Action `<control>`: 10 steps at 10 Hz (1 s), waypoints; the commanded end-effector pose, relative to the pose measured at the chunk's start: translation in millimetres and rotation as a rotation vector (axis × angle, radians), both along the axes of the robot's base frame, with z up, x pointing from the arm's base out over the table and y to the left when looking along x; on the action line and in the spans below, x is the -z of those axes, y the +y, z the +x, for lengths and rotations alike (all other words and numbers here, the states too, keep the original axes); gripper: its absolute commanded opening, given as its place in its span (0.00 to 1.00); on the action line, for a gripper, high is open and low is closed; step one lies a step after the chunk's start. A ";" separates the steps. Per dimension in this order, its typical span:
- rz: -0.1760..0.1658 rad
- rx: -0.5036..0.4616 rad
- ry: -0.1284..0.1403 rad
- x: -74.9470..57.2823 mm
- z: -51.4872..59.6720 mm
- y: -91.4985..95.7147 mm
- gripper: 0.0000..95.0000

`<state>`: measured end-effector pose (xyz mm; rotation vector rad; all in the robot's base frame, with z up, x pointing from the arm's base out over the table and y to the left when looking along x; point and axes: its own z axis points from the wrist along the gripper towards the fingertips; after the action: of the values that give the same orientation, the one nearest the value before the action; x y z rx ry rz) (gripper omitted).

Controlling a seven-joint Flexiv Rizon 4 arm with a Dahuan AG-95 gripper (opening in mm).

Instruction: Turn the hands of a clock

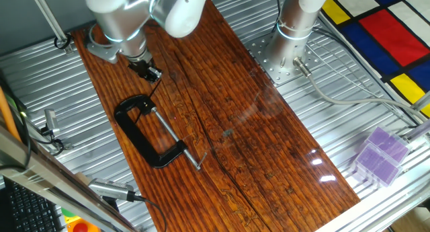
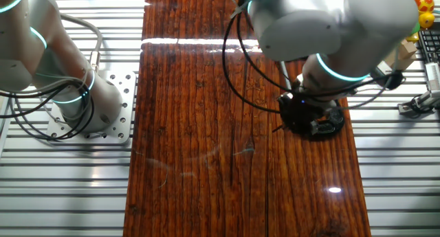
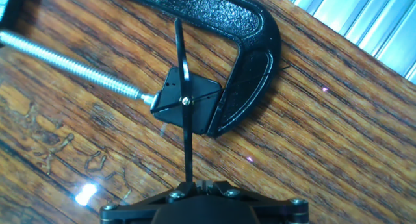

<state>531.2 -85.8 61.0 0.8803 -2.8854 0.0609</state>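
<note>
A small black clock (image 3: 185, 102) sits clamped in a black C-clamp (image 3: 247, 62) on the wooden worktop (image 1: 269, 144). The pincer (image 3: 201, 188) hovers above; I cannot tell its opening.

The long wooden desk (image 1: 269, 144) is reddish brown with dark wavy grain stripes. On it lies the matte black metal C-clamp (image 1: 144, 131), whose screw (image 3: 71, 67) is shiny silver. In its jaw sits the small black square clock (image 3: 185, 100) with thin black hands (image 3: 184, 68) and a silver centre pin.
</note>
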 end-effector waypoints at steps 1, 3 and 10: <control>0.021 -0.009 -0.024 4.1 -1.5 -3.2 0.00; 0.020 -0.016 -0.027 7.4 -0.9 -4.4 0.00; 0.025 -0.042 -0.046 22.5 -1.8 -16.8 0.00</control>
<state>529.4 -102.6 37.7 0.9550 -2.9153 0.0500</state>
